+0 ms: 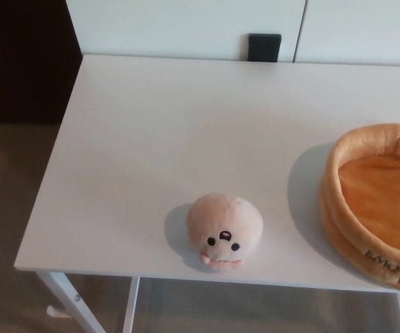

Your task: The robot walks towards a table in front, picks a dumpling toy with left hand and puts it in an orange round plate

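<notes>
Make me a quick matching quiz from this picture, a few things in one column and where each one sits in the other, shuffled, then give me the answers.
Things:
1. dumpling toy
2. orange plate
3. black block
4. table leg

Places:
A. behind the table's far edge
B. right side, cut off by the picture's edge
C. below the near left corner
D. near the table's front edge

Pairs: 1-D, 2-B, 3-A, 4-C

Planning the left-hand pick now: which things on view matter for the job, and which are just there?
For the job:
- dumpling toy, near the table's front edge
- orange round plate, at the right, partly out of frame

Just there:
- white table
- black thing on the wall behind

Neither hand shows.
</notes>
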### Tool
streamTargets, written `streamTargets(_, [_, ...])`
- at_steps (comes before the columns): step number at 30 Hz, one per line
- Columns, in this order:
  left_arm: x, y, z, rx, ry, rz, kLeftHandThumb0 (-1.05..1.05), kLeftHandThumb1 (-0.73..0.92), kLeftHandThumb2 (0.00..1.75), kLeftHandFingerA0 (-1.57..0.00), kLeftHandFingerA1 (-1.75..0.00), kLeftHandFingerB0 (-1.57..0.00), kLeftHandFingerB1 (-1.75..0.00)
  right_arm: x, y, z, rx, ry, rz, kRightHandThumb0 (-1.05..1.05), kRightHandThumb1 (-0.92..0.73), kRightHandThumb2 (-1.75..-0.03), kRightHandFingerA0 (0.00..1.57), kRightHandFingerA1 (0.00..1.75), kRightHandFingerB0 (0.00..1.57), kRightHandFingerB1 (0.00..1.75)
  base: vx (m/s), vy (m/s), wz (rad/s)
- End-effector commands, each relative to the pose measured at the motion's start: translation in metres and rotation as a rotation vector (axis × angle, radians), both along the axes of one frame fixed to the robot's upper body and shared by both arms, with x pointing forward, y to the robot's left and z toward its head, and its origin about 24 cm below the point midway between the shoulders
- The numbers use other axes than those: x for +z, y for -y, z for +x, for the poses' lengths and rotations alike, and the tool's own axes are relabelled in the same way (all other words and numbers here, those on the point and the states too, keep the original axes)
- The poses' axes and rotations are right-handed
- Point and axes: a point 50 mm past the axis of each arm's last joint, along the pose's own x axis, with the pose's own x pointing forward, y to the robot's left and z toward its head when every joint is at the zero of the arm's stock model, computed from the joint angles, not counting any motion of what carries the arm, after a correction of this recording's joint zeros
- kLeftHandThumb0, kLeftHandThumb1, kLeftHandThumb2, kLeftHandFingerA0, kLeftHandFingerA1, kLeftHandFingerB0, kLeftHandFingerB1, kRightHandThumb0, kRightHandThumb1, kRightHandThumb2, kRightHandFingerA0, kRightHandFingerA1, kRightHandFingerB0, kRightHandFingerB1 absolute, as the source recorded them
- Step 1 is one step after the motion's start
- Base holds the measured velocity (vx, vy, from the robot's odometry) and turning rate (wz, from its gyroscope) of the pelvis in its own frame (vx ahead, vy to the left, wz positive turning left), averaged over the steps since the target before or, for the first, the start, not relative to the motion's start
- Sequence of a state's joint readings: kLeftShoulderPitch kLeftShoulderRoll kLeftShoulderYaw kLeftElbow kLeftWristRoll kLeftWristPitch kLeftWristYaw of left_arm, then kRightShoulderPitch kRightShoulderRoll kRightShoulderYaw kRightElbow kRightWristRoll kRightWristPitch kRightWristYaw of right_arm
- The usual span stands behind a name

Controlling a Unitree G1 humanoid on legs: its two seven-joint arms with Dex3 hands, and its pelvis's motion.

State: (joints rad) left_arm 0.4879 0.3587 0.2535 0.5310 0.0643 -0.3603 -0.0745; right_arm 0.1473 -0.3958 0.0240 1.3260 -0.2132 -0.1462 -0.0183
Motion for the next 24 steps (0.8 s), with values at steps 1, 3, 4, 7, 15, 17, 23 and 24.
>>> streamTargets(1, [0.281,0.046,0.069,-0.561,0.993,0.214,-0.52,0.34,0.65,-0.18,-0.67,-0.02,-0.48,0.0,0.001,0.003,0.004,-0.001,-0.028,-0.29,-0.51,-0.98,0.65,0.71,0.12,0.48,0.0,0.0,0.0])
streamTargets(3, [0.294,0.056,0.078,-0.627,1.017,0.221,-0.54,0.34,0.67,-0.09,-0.7,-0.01,-0.54,0.0,0.001,0.002,0.003,-0.007,-0.03,-0.3,-0.5,-0.97,0.64,0.7,0.12,0.48,0.0,0.0,0.0])
streamTargets(4, [0.308,0.07,0.088,-0.709,1.033,0.221,-0.55,0.35,0.67,-0.09,-0.71,-0.01,-0.53,0.001,0.002,0.002,0.002,-0.013,-0.032,-0.3,-0.5,-0.97,0.63,0.7,0.11,0.48,0.0,0.0,0.0])
streamTargets(7, [0.317,0.088,0.106,-0.798,1.043,0.237,-0.61,0.34,0.57,0.0,-0.72,0.0,-0.63,0.0,0.001,0.0,0.003,-0.009,-0.028,-0.29,-0.5,-0.97,0.64,0.71,0.12,0.48,0.0,0.0,0.0])
streamTargets(15, [0.318,0.137,0.142,-0.98,0.894,0.289,-0.33,0.01,0.7,-0.01,-0.55,-0.02,-0.54,-0.002,-0.003,0.006,0.011,0.005,-0.008,-0.4,-0.71,-0.61,0.72,0.57,0.29,0.3,0.0,0.0,0.0])
streamTargets(17, [0.319,0.138,0.142,-0.977,0.892,0.289,-0.33,0.01,0.7,-0.01,-0.55,-0.02,-0.54,-0.002,-0.003,0.006,0.011,0.005,-0.008,-0.4,-0.71,-0.61,0.72,0.57,0.29,0.3,0.0,0.0,0.0])
streamTargets(23, [0.302,0.196,0.159,-1.178,0.794,0.387,-0.73,0.31,0.64,-0.09,-0.47,-0.11,-0.46,-0.003,-0.006,0.009,0.017,0.005,-0.005,-0.29,-0.51,-0.98,0.65,0.71,0.12,0.48,0.0,0.0,0.0])
streamTargets(24, [0.301,0.198,0.16,-1.181,0.784,0.384,-0.73,0.31,0.64,-0.09,-0.47,-0.11,-0.46,-0.003,-0.006,0.009,0.02,0.005,-0.005,-0.29,-0.51,-0.98,0.65,0.71,0.12,0.48,0.0,0.0,0.0])
